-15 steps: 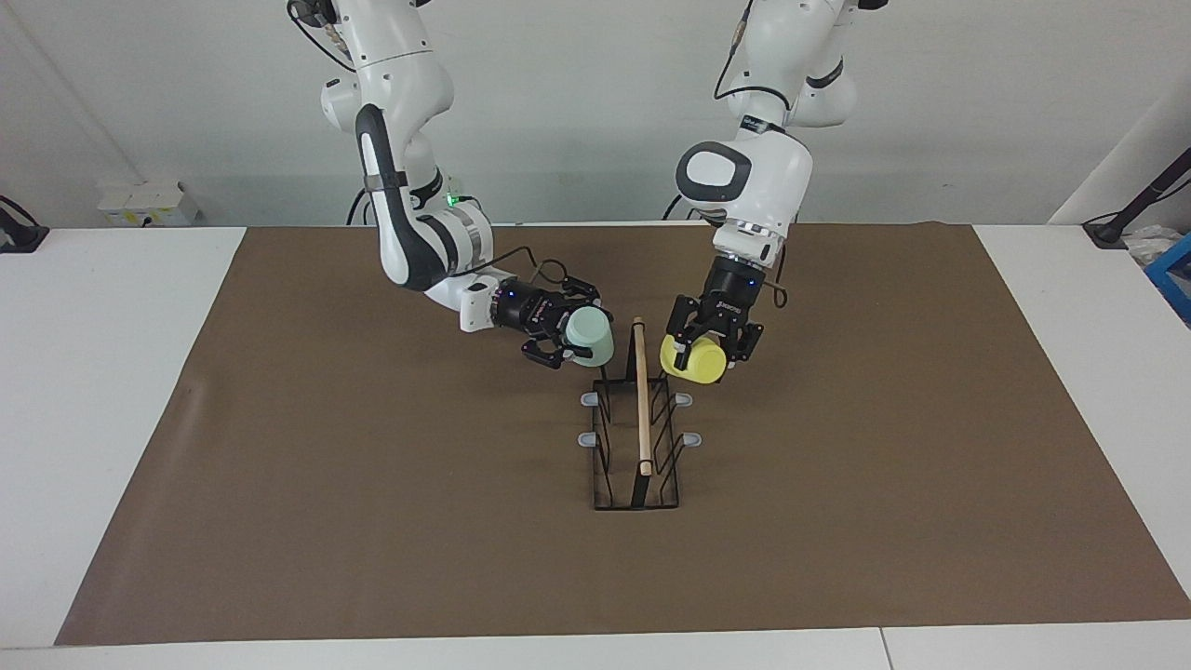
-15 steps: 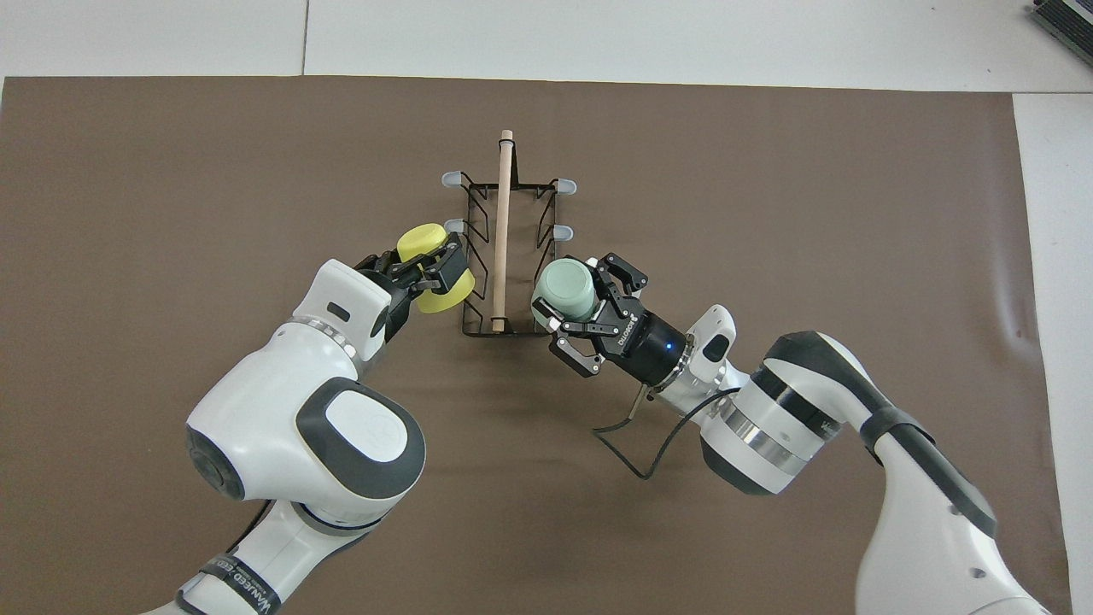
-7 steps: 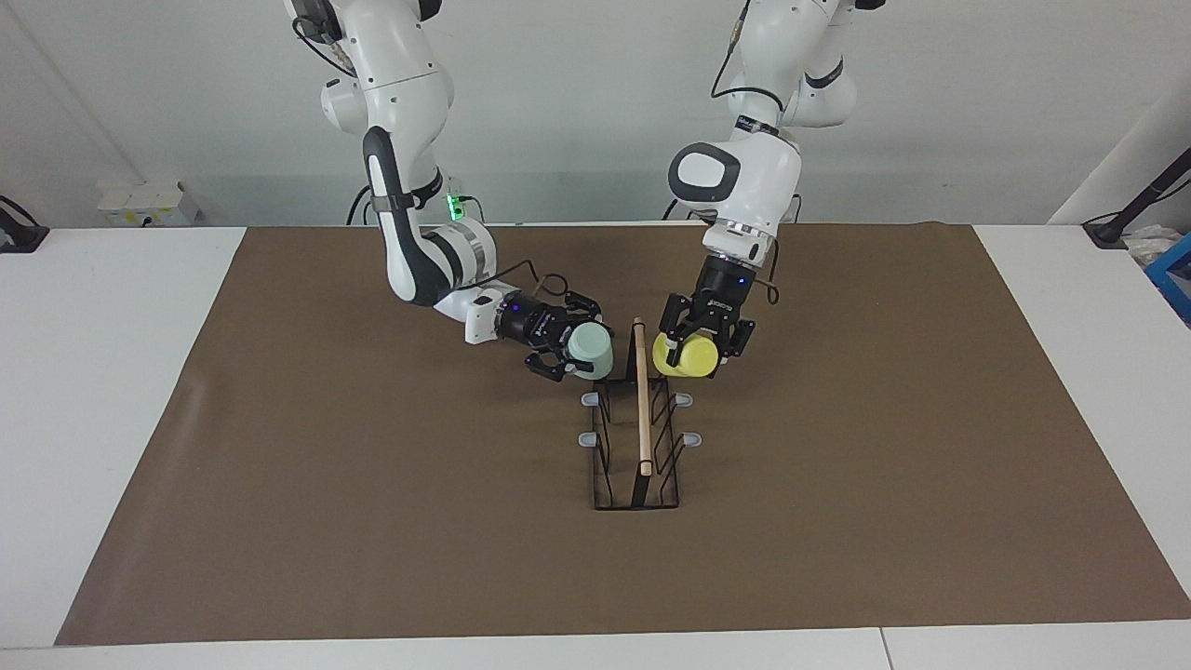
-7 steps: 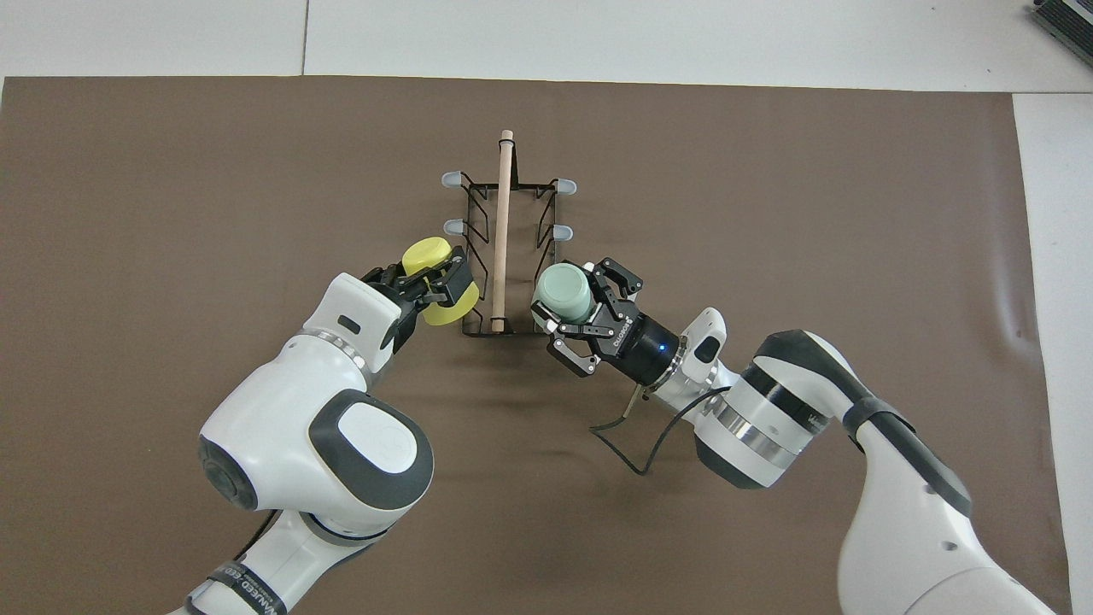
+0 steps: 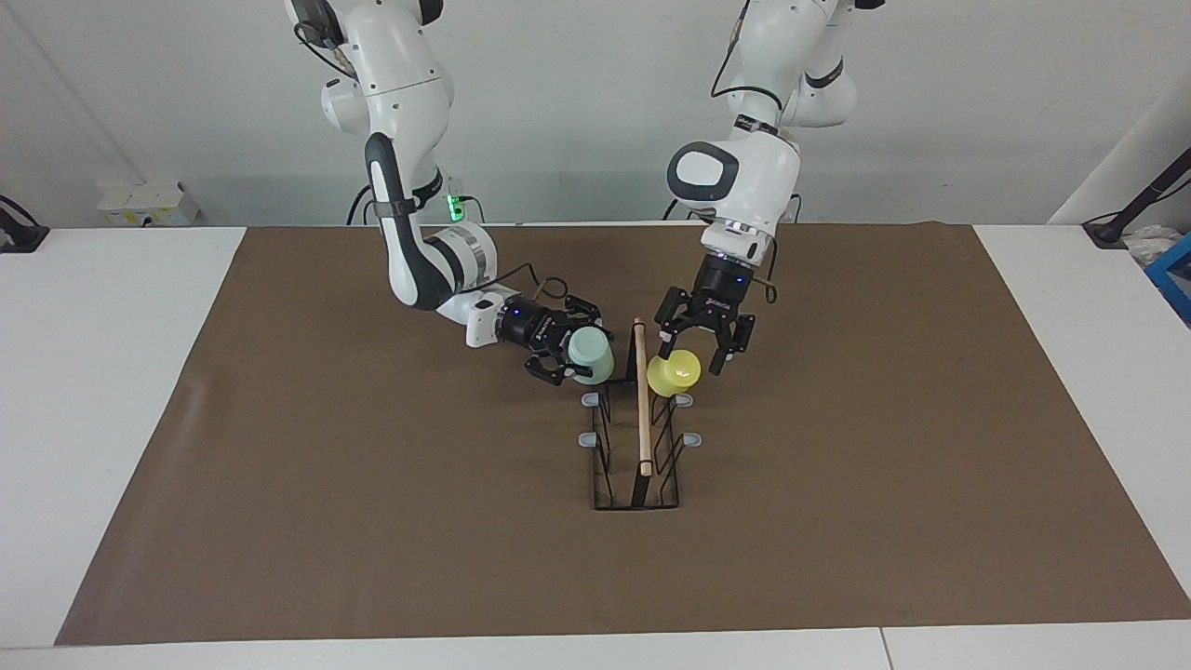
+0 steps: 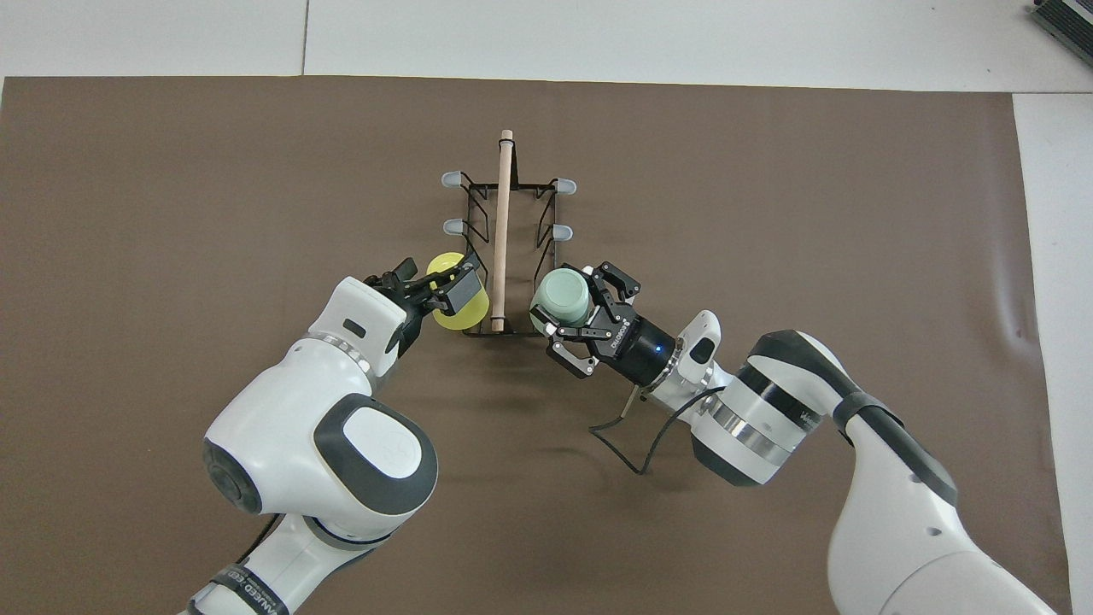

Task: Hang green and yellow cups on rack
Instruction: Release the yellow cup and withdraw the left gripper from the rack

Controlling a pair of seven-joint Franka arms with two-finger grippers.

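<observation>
- Facing view is giving me the rack standing mid-table on the brown mat, its wooden rod running away from the robots.
- I am seeing the left gripper hanging over the rack's robot end with its fingers spread wide and gripping nothing.
- I am seeing the yellow cup sitting tilted at the rack's robot end, on the side toward the left arm, just under that gripper; whether a prong is carrying it, I cannot tell.
- I am watching the right gripper starting to open around the green cup, its fingers lying against the cup's sides.
- Overhead, the green cup is sitting over the rack's corner nearest the right arm, base facing up.
</observation>
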